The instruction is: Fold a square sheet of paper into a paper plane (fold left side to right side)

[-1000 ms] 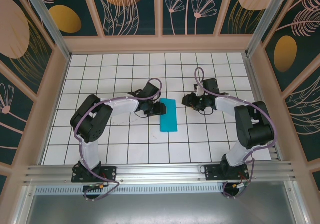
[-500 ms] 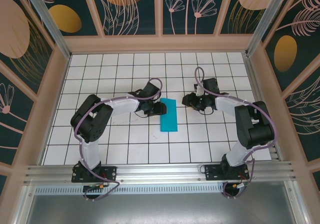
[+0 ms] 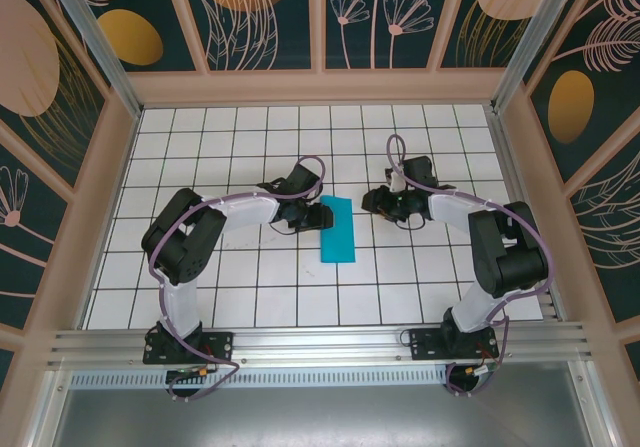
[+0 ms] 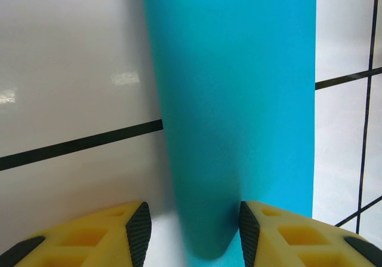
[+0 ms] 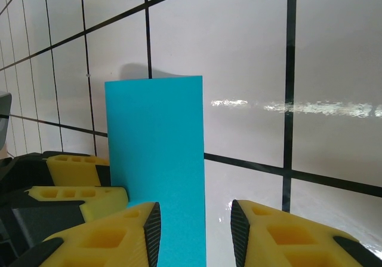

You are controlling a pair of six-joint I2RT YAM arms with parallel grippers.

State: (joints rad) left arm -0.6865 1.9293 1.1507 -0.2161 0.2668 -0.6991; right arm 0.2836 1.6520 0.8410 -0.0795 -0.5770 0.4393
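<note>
We log the square sheet of paper (image 3: 337, 229) doubled over. Open, empty left hand (image 3: 315, 217) straddles its fold, likely for creasing; right hand (image 3: 380, 205) open, empty.

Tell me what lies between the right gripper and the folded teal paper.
Nothing but bare white tiled table: the top external view shows an empty strip separating the right gripper from the teal paper.

Paper (image 4: 233, 100) — near end between the spread fingers (image 4: 138, 234)
</note>
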